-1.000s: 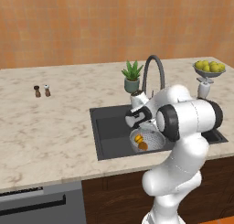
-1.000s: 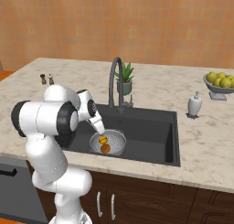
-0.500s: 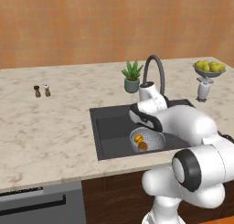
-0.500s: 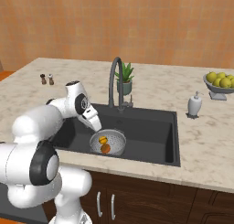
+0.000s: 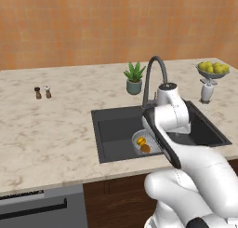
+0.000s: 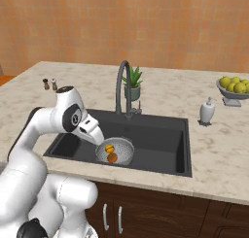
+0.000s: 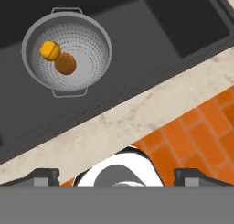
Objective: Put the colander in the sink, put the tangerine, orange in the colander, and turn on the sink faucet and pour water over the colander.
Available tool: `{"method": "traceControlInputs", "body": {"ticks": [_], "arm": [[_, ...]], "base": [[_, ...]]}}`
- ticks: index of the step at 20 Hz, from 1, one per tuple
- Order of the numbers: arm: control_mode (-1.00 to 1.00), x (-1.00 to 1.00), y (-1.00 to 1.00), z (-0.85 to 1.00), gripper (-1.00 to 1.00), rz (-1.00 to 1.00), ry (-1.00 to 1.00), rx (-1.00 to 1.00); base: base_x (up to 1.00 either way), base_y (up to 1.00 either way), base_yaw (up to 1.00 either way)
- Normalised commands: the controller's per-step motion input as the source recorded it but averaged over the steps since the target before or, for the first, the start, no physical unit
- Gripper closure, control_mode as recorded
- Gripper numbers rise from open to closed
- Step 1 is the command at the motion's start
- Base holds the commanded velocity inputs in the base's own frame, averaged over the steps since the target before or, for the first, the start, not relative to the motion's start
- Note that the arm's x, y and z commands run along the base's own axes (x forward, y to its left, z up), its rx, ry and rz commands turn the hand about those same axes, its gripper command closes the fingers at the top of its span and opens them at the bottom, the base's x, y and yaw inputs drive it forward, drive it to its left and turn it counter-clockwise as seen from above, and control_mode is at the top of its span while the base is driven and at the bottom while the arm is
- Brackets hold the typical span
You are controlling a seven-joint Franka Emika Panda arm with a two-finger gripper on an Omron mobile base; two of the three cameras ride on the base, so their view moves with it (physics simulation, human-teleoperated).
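Observation:
The grey pierced colander (image 7: 67,51) sits in the dark sink (image 7: 151,31), near its front middle. Two fruits lie touching inside it: a brighter yellow-orange one (image 7: 50,50) and a darker orange one (image 7: 66,64); which is the tangerine and which the orange I cannot tell. My gripper (image 7: 118,177) hangs high above the sink's front edge, open and empty, its fingertips (image 7: 43,176) wide apart. In the right base view my hand (image 6: 91,130) slants down toward the colander (image 6: 116,151). The sink faucet (image 6: 121,86) arches behind the basin; no water shows at its spout.
A potted plant (image 5: 134,78) stands behind the faucet. A soap dispenser (image 5: 207,90) and a footed bowl of yellow-green fruit (image 5: 213,69) sit right of the sink. Two small shakers (image 5: 42,92) stand on the left counter. Orange tiled floor (image 7: 201,127) lies below the counter edge.
The arm has swung and the hand has drawn back and up from the colander toward the sink's front edge. The jaws stayed open; colander and fruits have not moved.

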Motion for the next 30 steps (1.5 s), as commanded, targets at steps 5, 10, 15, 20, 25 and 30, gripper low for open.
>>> {"method": "traceControlInputs", "body": {"ticks": [5, 10, 15, 20, 25, 30], "arm": [[-1.00, -0.62, -0.21, 0.51, -1.00, 0.21, -0.02, 0.04], [-1.00, -0.38, -0.21, 0.35, -1.00, 0.22, -0.03, 0.00], [-1.00, -0.12, -0.14, 0.21, -1.00, 0.15, 0.02, 0.01], [-1.00, 0.00, 0.00, 0.00, -1.00, 0.00, 0.00, 0.01], [-1.00, 0.00, 0.00, 0.00, -1.00, 0.00, 0.00, 0.00], [-1.00, 0.00, 0.00, 0.00, -1.00, 0.00, 0.00, 0.00]], "base": [[0.00, 0.00, 0.00], [0.00, 0.00, 0.00], [0.00, 0.00, 0.00], [0.00, 0.00, 0.00], [0.00, 0.00, 0.00], [0.00, 0.00, 0.00]]}}
